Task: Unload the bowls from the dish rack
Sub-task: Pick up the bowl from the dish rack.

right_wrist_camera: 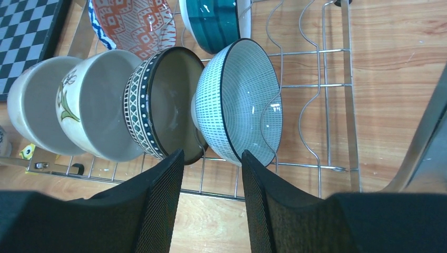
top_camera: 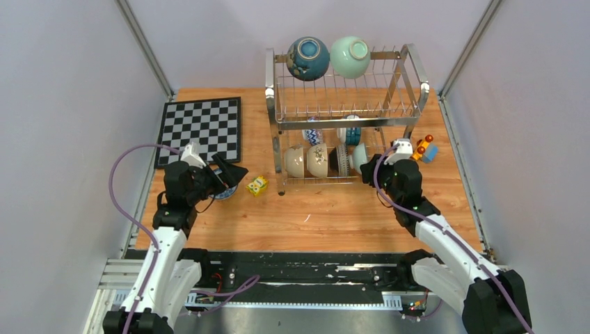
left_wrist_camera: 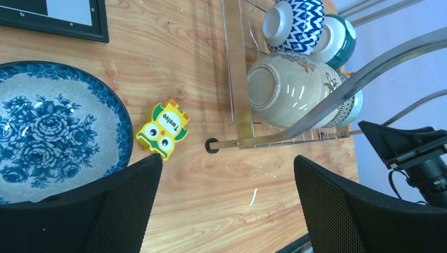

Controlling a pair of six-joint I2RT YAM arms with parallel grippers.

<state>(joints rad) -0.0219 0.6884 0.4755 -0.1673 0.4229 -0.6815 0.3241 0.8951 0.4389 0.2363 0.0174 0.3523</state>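
The dish rack stands at the back centre. A dark blue bowl and a mint green bowl sit on its top tier. Its lower tier holds several bowls on edge, among them two cream ones, a dark-rimmed one and a white striped one. My right gripper is open at the rack's front right, below the gap between the dark-rimmed and striped bowls, with nothing in it. My left gripper is wide open over bare wood, beside a blue floral plate on the table.
A yellow owl block lies between the floral plate and the rack's left foot. A chessboard lies at the back left. A toy car sits right of the rack. Grey walls close in on both sides.
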